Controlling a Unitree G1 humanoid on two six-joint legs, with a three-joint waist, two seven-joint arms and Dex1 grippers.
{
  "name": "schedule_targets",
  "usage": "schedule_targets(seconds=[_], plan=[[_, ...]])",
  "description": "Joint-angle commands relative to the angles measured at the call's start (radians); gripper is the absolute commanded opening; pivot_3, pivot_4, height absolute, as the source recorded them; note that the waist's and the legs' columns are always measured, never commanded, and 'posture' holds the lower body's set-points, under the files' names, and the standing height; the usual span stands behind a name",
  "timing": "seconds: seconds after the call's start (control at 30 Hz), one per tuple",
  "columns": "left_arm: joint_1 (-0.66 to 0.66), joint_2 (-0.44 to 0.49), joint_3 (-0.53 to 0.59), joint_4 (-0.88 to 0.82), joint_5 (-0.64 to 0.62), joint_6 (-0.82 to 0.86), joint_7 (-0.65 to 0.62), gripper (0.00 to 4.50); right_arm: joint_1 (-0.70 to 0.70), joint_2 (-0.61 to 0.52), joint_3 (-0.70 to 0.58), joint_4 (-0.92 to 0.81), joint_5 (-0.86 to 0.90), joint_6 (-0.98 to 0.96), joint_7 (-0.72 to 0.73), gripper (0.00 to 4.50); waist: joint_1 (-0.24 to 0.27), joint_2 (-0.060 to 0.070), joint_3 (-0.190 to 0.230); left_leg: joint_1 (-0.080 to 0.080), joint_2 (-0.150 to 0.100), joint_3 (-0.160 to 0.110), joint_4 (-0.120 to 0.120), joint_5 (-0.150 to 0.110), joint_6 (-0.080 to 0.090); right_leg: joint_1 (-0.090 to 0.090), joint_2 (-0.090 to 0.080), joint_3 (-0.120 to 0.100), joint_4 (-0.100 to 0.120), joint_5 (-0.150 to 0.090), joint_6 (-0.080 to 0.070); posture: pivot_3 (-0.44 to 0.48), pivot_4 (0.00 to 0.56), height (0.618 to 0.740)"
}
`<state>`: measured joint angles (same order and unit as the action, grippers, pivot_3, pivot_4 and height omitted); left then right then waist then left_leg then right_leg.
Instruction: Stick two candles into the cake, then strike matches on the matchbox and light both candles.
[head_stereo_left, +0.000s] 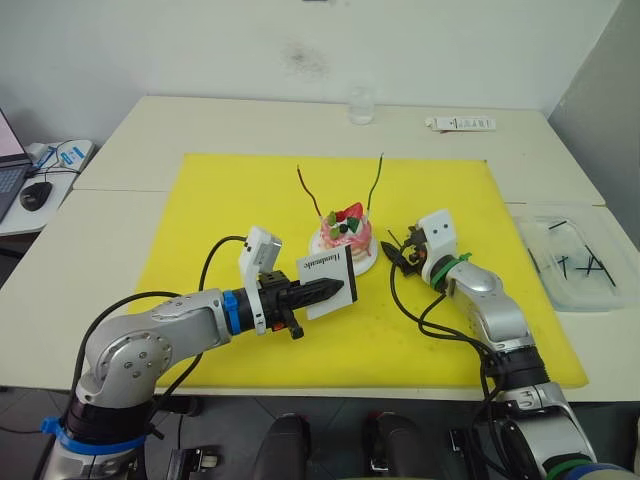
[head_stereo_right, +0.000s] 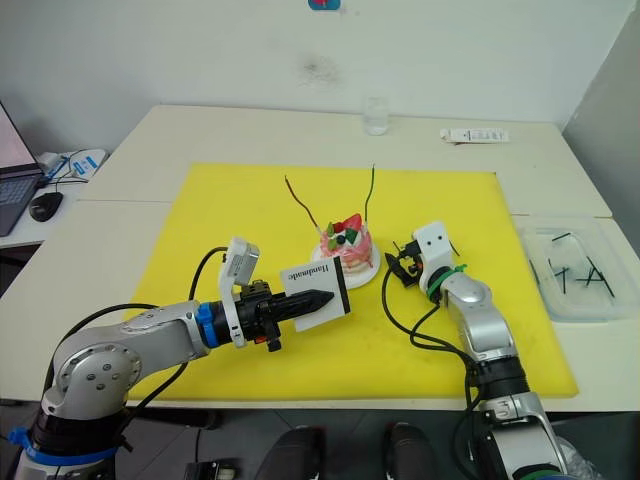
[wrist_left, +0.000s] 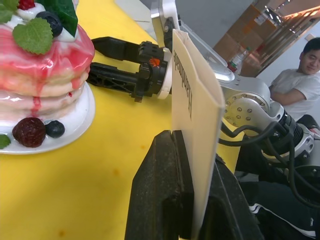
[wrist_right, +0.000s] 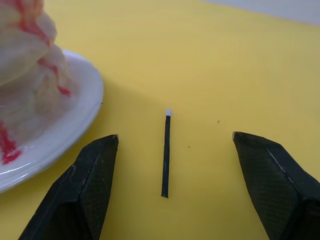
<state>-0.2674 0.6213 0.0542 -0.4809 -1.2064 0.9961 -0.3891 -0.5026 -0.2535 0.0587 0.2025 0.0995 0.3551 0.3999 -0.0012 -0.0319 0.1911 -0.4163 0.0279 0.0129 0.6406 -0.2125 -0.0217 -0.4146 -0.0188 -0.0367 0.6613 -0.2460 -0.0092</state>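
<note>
I'm holding the matchbox (head_stereo_left: 326, 284) clamped on edge in my left gripper (head_stereo_left: 322, 290), lower middle of the frame. My right gripper (wrist_right: 172, 165) is hovering spread wide, a match (wrist_right: 166, 154) lying loose on the yellow mat (head_stereo_left: 220, 200) between its fingers, not yet gripped. Beyond, at frame center, both candles (head_stereo_left: 374, 182) are standing in the cake (head_stereo_left: 345, 236); I'm judging striking and lighting remain.

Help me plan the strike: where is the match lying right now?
The match lies flat on the yellow mat, between the open right pincer fingers, just right of the cake plate.
</note>
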Motion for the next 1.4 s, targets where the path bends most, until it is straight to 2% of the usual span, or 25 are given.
schedule_targets(seconds=[0.03, 0.17, 0.6, 1.4], plan=[[0.001, -0.008, 0.030, -0.040, -0.021, -0.006, 0.018, 0.00, -0.012, 0.005, -0.012, 0.023, -0.007, -0.034, -0.008, 3.18, 0.000, 0.000, 0.000, 0.000, 0.000, 0.000, 0.000, 0.000, 0.000, 0.000, 0.000, 0.000, 0.000, 0.000, 0.000, 0.000, 0.150, 0.740], [0.001, -0.007, 0.034, -0.042, -0.025, -0.005, 0.028, 0.00, -0.021, 0.019, 0.000, 0.051, -0.015, -0.055, -0.013, 1.79, -0.001, 0.000, 0.000, 0.001, 0.000, 0.000, 0.003, 0.000, 0.000, 0.001, 0.000, 0.000, 0.002, 0.001, 0.001, 0.000, 0.150, 0.740], [-0.013, 0.004, 0.044, -0.021, -0.021, -0.001, 0.027, 0.00, -0.060, 0.065, -0.007, 0.122, -0.013, -0.034, -0.048, 1.79, -0.005, 0.000, 0.000, 0.002, 0.001, 0.000, 0.003, 0.000, 0.000, 0.002, 0.001, 0.000, 0.003, 0.001, 0.001, 0.000, 0.150, 0.740], [-0.010, -0.009, 0.044, -0.019, -0.011, -0.008, 0.051, 0.00, -0.103, 0.085, 0.036, 0.174, -0.054, 0.013, -0.018, 1.79, -0.015, 0.000, 0.000, 0.008, 0.002, 0.000, 0.003, 0.000, 0.000, 0.006, 0.001, 0.001, 0.003, 0.002, 0.000, 0.000, 0.150, 0.740]])
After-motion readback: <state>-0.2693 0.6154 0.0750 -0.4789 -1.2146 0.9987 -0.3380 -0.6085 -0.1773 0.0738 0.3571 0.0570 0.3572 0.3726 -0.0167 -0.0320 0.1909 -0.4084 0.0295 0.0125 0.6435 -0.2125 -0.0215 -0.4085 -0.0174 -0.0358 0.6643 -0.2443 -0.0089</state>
